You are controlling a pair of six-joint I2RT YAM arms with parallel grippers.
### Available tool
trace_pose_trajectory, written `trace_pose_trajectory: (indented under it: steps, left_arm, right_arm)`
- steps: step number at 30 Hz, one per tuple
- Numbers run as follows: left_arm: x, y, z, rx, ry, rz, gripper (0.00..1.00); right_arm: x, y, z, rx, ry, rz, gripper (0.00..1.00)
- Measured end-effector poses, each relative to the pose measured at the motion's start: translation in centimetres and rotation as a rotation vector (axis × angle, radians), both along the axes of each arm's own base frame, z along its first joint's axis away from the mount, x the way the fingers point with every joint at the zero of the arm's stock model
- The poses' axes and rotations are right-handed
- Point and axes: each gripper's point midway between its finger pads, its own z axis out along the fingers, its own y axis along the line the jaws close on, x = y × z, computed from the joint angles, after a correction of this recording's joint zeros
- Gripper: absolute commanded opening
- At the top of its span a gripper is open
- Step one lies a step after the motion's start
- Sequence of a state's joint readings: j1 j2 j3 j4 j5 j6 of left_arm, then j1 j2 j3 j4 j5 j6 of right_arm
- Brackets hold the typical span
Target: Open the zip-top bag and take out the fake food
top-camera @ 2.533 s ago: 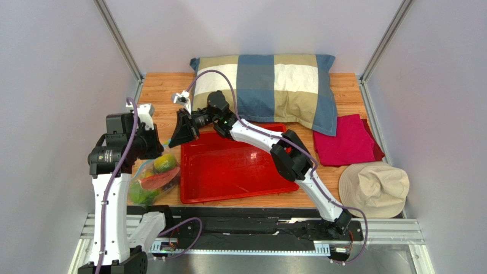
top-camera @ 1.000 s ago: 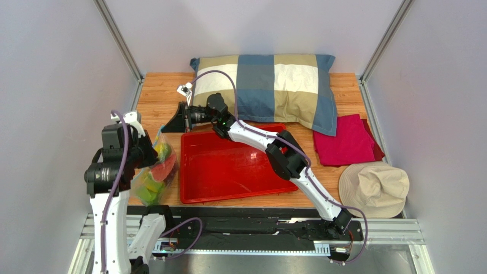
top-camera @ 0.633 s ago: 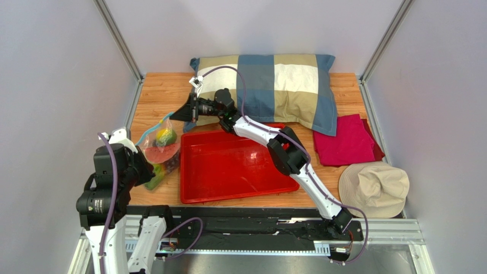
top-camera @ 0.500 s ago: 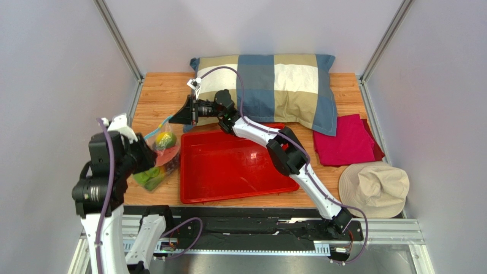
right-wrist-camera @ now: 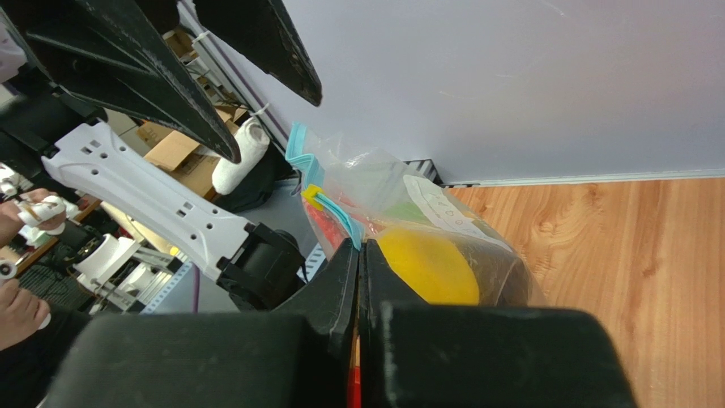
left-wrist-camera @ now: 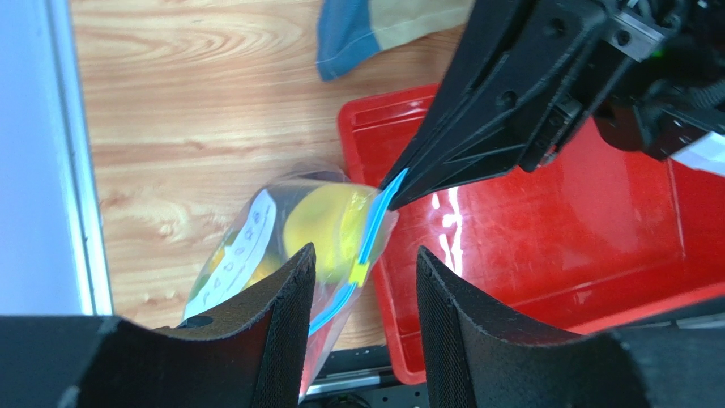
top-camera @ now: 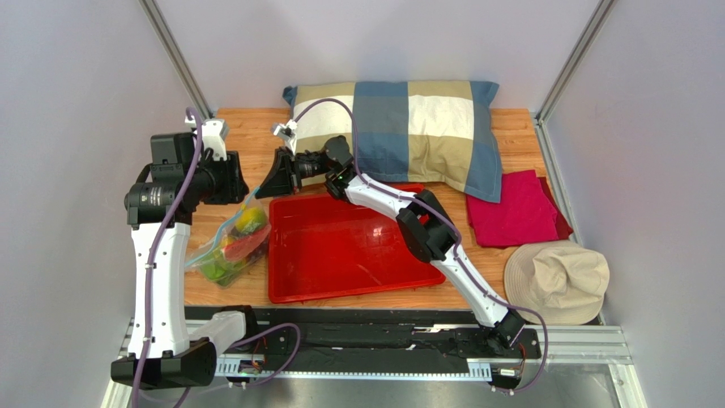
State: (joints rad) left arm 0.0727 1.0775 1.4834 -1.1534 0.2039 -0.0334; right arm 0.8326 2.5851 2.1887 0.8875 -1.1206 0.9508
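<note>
Two right fingers [left-wrist-camera: 476, 127] pinching corner of the zip-top bag [left-wrist-camera: 298, 229], left fingers [left-wrist-camera: 272, 340] spread, holding nothing

**Wooden table with a red tray at its middle**

The wooden table [top-camera: 247, 127] carries a red tray [top-camera: 340, 255] towards its near edge. Close behind the tray lies a checked pillow [top-camera: 408, 127] in blue, tan and cream. Right of the tray lies a folded red cloth [top-camera: 515, 208], and nearer than that cloth, a tan hat [top-camera: 557, 280]. Left of the tray a zip-top bag [top-camera: 230, 246] slopes down, its low end at the boards.
</note>
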Motion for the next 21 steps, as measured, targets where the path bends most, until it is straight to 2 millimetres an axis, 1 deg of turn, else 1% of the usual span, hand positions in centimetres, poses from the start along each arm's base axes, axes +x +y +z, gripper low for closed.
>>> trace_pose_trajectory:
  steps: [4,6,9,12,14,17,21]
  left_arm:
    - [0.0,-0.9,-0.1,-0.017,-0.010,-0.065,0.52]
    - [0.0,-1.1,-0.6,-0.024,0.004,-0.083,0.52]
    - [-0.2,-1.3,-2.0,-0.035,0.046,-0.089,0.51]
    - [-0.8,-1.4,-3.9,-0.045,0.107,-0.090,0.49]
    - [-1.1,-1.5,-4.7,-0.049,0.130,-0.091,0.48]
    - [-1.6,-1.6,-4.9,-0.051,0.130,-0.093,0.45]
    - [-2.1,-1.6,-4.5,-0.049,0.104,-0.094,0.41]
  right_arm:
    - [-0.6,-0.4,0.6,0.003,-0.013,0.034,0.00]
    - [-0.7,-0.4,0.6,0.002,-0.015,0.044,0.00]
    - [-0.7,-0.4,0.5,0.003,-0.013,0.049,0.00]
    - [-0.7,-0.4,0.2,0.001,-0.010,0.054,0.00]
    - [-0.5,-0.4,0.0,-0.002,-0.004,0.053,0.00]
    - [-0.5,-0.4,0.0,-0.003,0.001,0.054,0.00]
    - [-0.6,-0.5,0.1,-0.001,0.001,0.057,0.00]
